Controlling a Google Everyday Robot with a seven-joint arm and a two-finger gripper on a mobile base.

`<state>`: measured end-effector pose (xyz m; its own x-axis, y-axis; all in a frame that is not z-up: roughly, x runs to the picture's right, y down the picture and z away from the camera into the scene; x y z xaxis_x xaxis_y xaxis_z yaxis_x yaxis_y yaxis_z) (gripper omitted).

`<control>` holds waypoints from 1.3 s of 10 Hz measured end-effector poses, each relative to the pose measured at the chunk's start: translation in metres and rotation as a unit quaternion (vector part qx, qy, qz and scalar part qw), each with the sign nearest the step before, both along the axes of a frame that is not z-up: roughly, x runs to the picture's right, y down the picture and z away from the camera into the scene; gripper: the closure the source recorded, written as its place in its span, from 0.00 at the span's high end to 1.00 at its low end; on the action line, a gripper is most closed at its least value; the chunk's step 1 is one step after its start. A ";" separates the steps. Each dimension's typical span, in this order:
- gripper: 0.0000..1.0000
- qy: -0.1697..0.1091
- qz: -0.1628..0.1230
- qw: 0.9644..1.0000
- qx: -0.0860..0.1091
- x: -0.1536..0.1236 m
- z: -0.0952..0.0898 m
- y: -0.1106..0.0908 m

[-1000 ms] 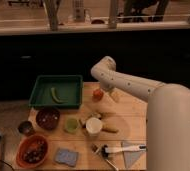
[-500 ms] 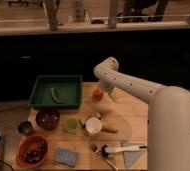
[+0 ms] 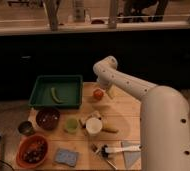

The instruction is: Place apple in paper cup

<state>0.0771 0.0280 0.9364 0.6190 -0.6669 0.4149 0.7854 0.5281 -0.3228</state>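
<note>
The apple (image 3: 98,93) is small, round and red-orange. It sits on the wooden table just right of the green tray. My gripper (image 3: 108,92) hangs down from the white arm and is low over the table, close beside the apple on its right. The paper cup (image 3: 93,125) is short and white. It stands upright nearer the front of the table, well below the apple in the view, and nothing shows inside it.
A green tray (image 3: 42,102) holds a curved green vegetable (image 3: 55,95). A dark bowl (image 3: 48,117), light green cup (image 3: 71,124), grey metal cup (image 3: 25,128), orange bowl (image 3: 33,150), blue sponge (image 3: 66,157), yellow-brown item (image 3: 109,129) and a utensil (image 3: 113,149) surround the cup.
The arm's wrist has shifted only slightly beside the apple. The apple and the cup have stayed in place.
</note>
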 end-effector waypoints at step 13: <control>0.28 -0.072 0.002 0.997 -0.041 -0.024 0.028 0.025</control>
<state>0.0530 0.0529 0.9645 0.5519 -0.6246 0.5525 0.8244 0.5084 -0.2487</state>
